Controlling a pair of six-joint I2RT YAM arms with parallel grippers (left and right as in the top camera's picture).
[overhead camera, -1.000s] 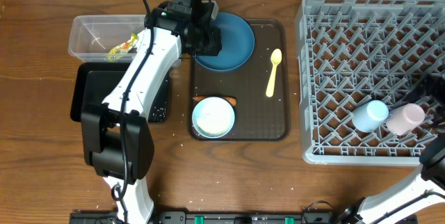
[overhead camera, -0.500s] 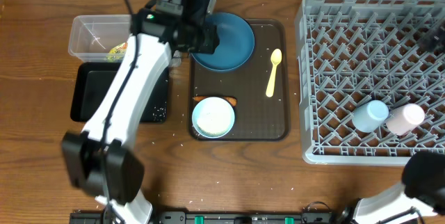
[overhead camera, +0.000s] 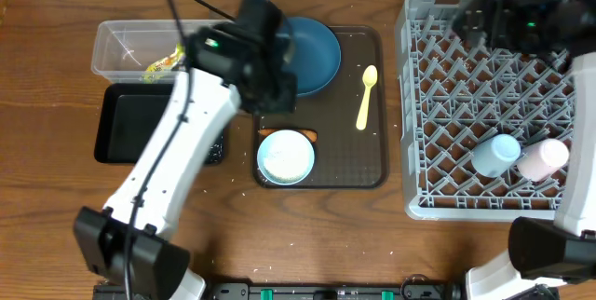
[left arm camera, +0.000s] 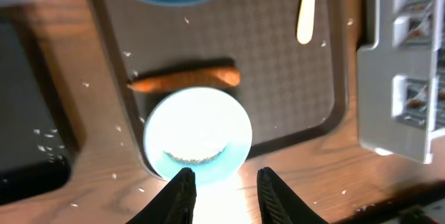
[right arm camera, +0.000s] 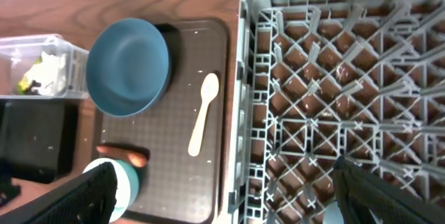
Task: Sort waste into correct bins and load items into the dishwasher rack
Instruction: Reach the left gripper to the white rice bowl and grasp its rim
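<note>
My left gripper (overhead camera: 277, 95) hangs open and empty high over the brown tray; its fingertips (left arm camera: 182, 182) frame the near rim of the small pale-blue bowl (left arm camera: 198, 133). An orange carrot (left arm camera: 184, 79) lies just behind that bowl. The big dark-blue bowl (overhead camera: 303, 55) and yellow spoon (overhead camera: 366, 97) rest on the same tray. My right gripper (right arm camera: 226, 196) is wide open, above the far left part of the grey dishwasher rack (overhead camera: 494, 104). A light-blue cup (overhead camera: 495, 154) and a pink cup (overhead camera: 543, 158) lie in the rack. Tissue (right arm camera: 49, 67) and a wrapper (overhead camera: 166, 61) sit in the clear tub (overhead camera: 116, 34).
The black tray (overhead camera: 130, 128) lies in front of the clear tub, with white rice grains (overhead camera: 212, 146) at its right end. The brown serving tray (overhead camera: 349, 170) stands between the bins and the rack. Loose grains dot the wood (left arm camera: 111, 182).
My left arm has swung from the big bowl's left edge toward the tray's middle. My right arm has moved back and left, over the rack's far side.
</note>
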